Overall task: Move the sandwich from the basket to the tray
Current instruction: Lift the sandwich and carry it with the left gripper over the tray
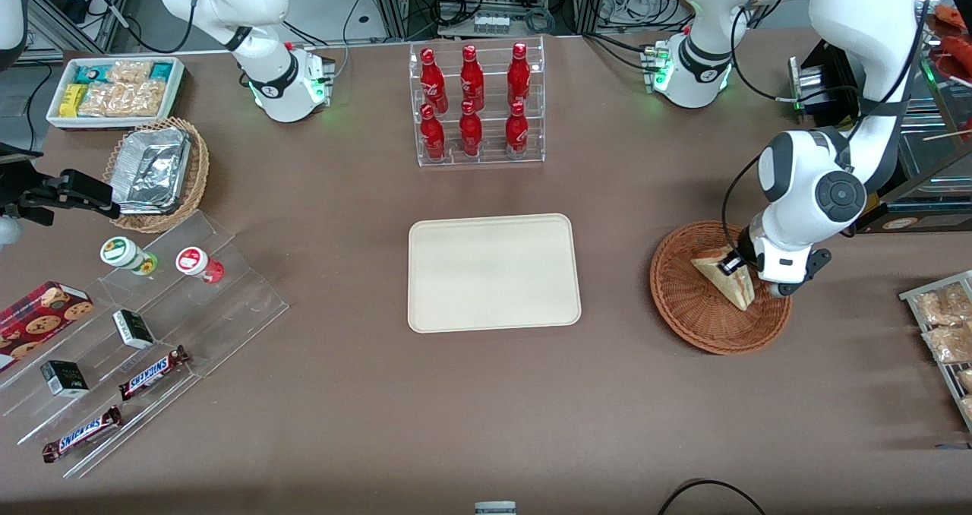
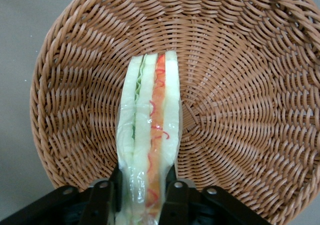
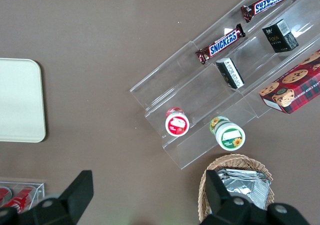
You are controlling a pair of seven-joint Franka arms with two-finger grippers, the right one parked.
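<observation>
A: Starting from the parked arm's end: where to set it down?
B: On the tray, flat at mid-table and holding nothing. Plenty of room for a wedge laid any way round.

A: And between there and the pickup?
B: Only brown table, smooth and free of anything to catch on. Bottle rack farther from the front camera than the tray, well apart from a straight sideways path.

A: Then the pickup itself?
B: Inside the basket, toward the working arm's end. Sandwich standing on edge, filling stripes turned up to the wrist camera, long axis running straight out from the jaws toward the woven middle.

A: Jaw state?
B: Gripper down in the basket and closed on the sandwich, one finger pressed to each bread face at the near end of the wedge. Most of its length resting in the basket past the fingers.

A: So what matters for the move?
B: Probably a lift high enough to clear the basket's rim, then a carry toward the parked arm's end. Soft bread in slick wrap: some risk of sagging or slipping.
</observation>
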